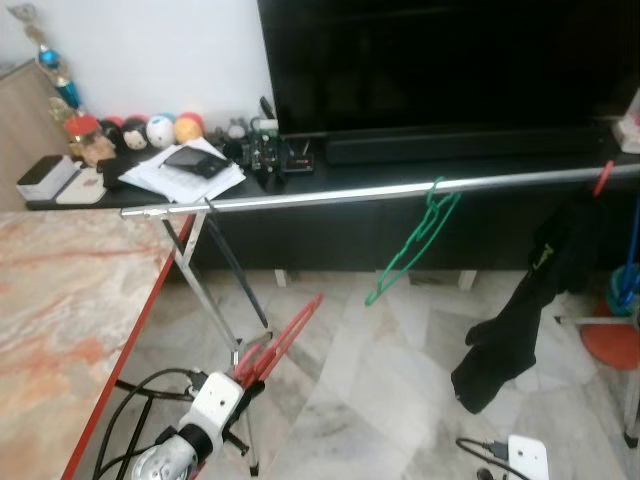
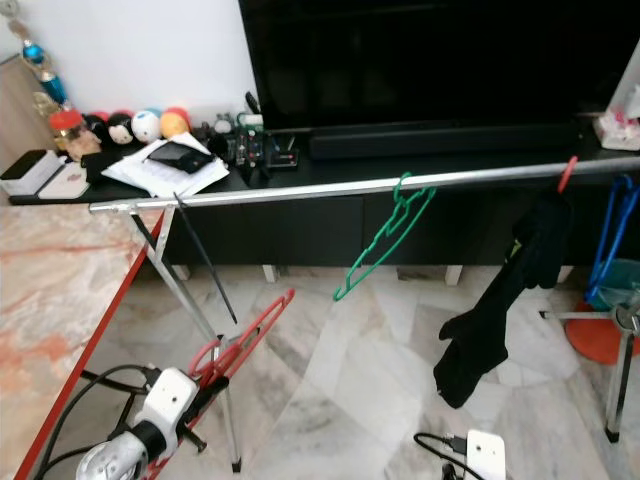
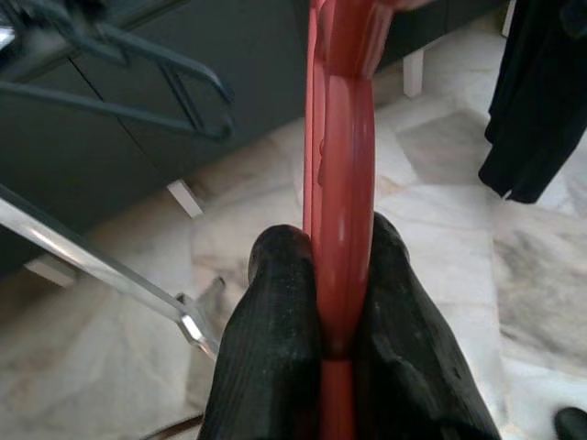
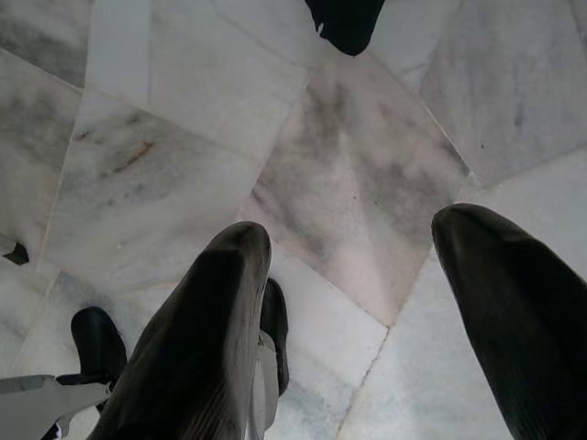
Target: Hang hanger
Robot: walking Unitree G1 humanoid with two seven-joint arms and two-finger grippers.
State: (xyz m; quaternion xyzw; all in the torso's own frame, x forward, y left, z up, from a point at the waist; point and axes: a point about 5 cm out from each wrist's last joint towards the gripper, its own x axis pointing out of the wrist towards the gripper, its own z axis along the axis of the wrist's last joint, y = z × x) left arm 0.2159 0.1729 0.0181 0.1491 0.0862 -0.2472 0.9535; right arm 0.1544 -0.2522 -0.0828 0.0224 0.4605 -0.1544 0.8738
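Note:
A red hanger [image 1: 287, 340] is held low in front of me, below the rail, with my left gripper [image 1: 250, 372] shut on it. In the left wrist view both black fingers [image 3: 266, 348] pinch the red hanger [image 3: 341, 183] between them. A silver rail [image 1: 400, 190] runs across at console height. From it hang a green hanger [image 1: 415, 240] and, further right, a black garment [image 1: 520, 310] on a red hook [image 1: 602, 178]. My right gripper [image 4: 353, 238] hangs open over the marble floor.
A marble-topped table with a red edge [image 1: 60, 320] stands close on my left. The rack's crossed legs [image 1: 215, 300] are beside the left arm. A cluttered black TV console [image 1: 480, 170] lies behind the rail. The cable and white box [image 1: 527, 455] low on the right are part of my right gripper; a blue hanger [image 2: 610, 240] hangs far right.

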